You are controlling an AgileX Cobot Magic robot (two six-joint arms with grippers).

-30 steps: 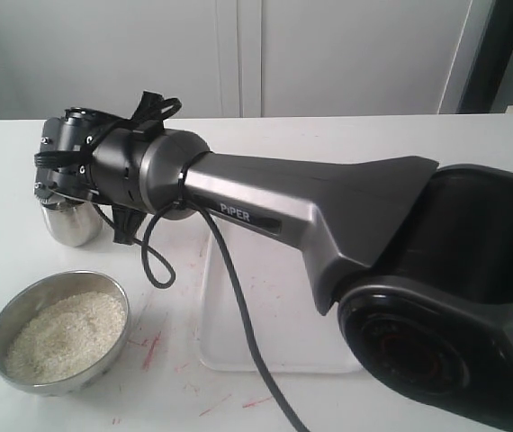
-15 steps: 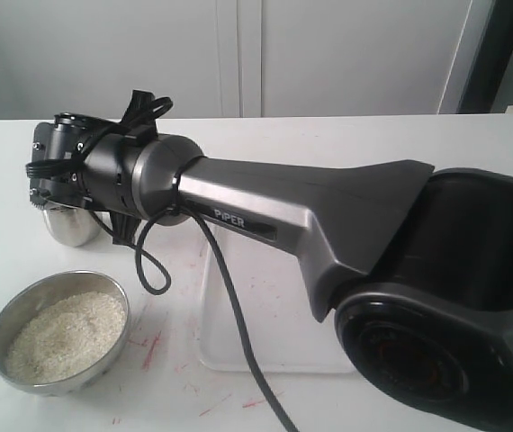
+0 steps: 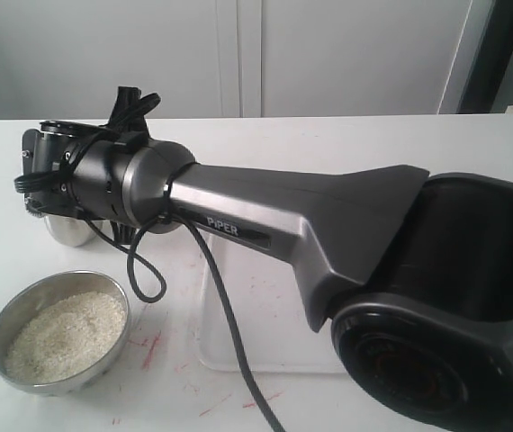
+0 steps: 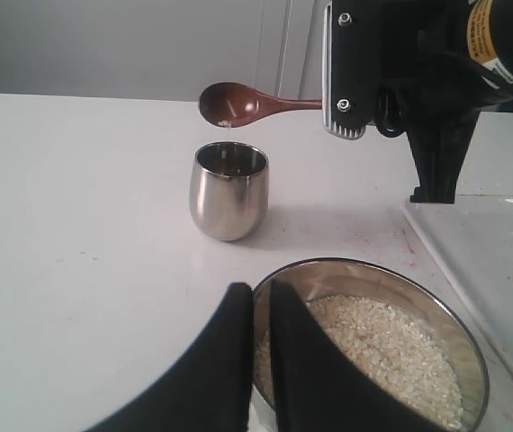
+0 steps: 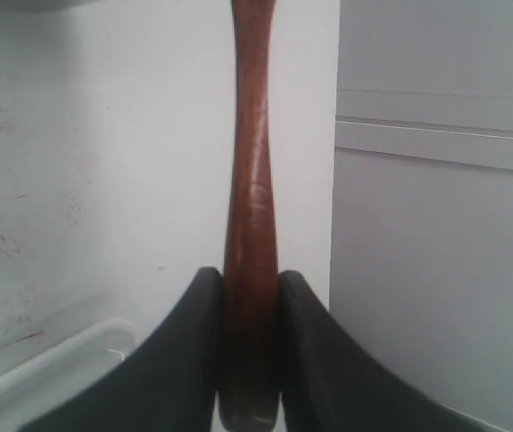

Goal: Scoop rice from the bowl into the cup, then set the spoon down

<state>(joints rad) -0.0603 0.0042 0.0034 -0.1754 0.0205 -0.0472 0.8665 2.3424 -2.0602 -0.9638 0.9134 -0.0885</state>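
Observation:
My right gripper (image 5: 249, 274) is shut on the slim handle of the dark reddish-brown spoon (image 5: 249, 162). The spoon's scoop (image 4: 235, 103) hangs tipped just above the small shiny cup (image 4: 229, 191), with a few white grains at its lower lip. In the exterior view the right wrist (image 3: 63, 175) hides most of the cup (image 3: 66, 230) and all of the spoon. The wide steel bowl (image 3: 6, 315) stands nearer, with rice (image 3: 63, 335) filling it. My left gripper (image 4: 261, 297) is slightly open, its tips seen just in front of the bowl's rim (image 4: 364, 266); it does not show in the exterior view.
A shallow white tray (image 3: 265, 337) lies on the white table right of the bowl, under the right arm's forearm (image 3: 265, 216). A black cable (image 3: 225, 315) loops down from the wrist over the tray. Red marks dot the table beside the bowl. A white wall stands behind.
The right arm has swung further left and the wrist has rolled, covering more of the cup. The bowl and rice have not moved.

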